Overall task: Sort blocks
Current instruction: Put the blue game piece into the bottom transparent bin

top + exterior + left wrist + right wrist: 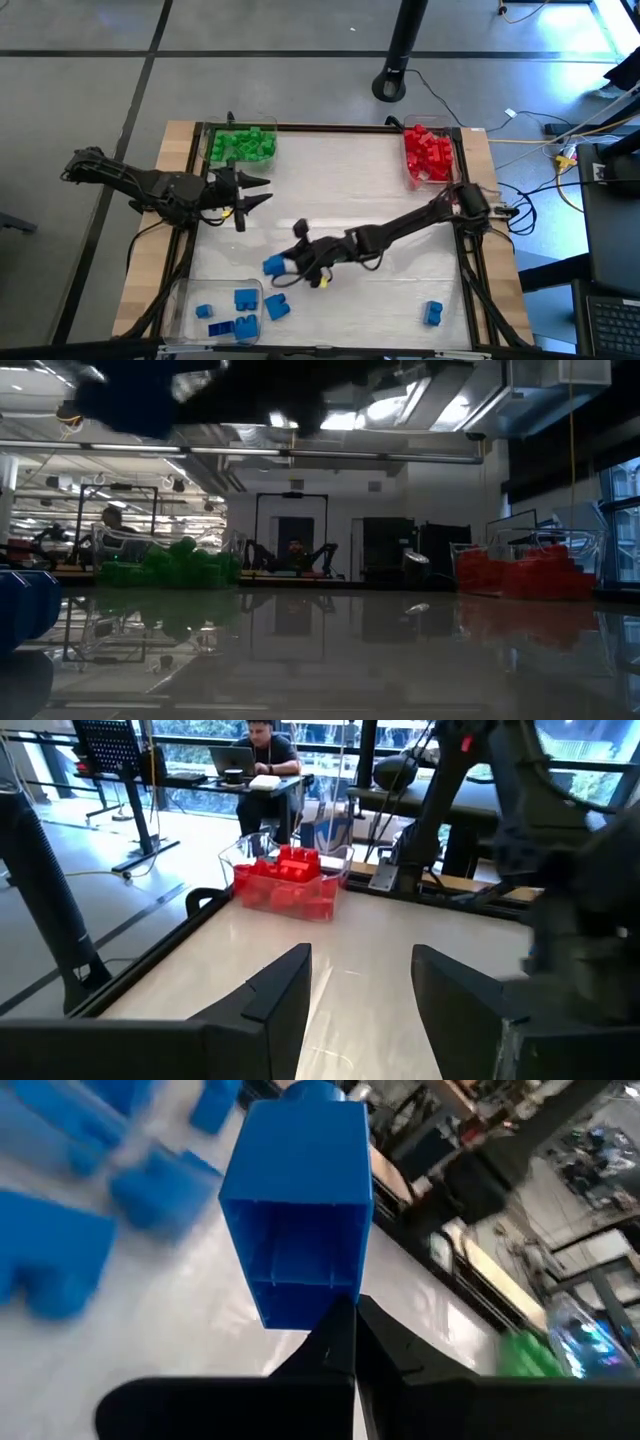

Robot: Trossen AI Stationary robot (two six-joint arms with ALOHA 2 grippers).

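Your right gripper (281, 264) is clamped on a blue block (297, 1200); only the right wrist view shows its hollow underside, just beside the blue tray (180, 300). Your left gripper (262, 192), fingers parted and empty, waits near the green blocks (242, 144). Red blocks (427, 153) fill the far tray; one blue block (432, 313) lies apart on the white table (350, 190).

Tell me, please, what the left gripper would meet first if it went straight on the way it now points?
Probably nothing nearby: the open left gripper faces bare table, and the clear tray of red blocks at the far edge sits roughly in line, though depth is hard to judge.
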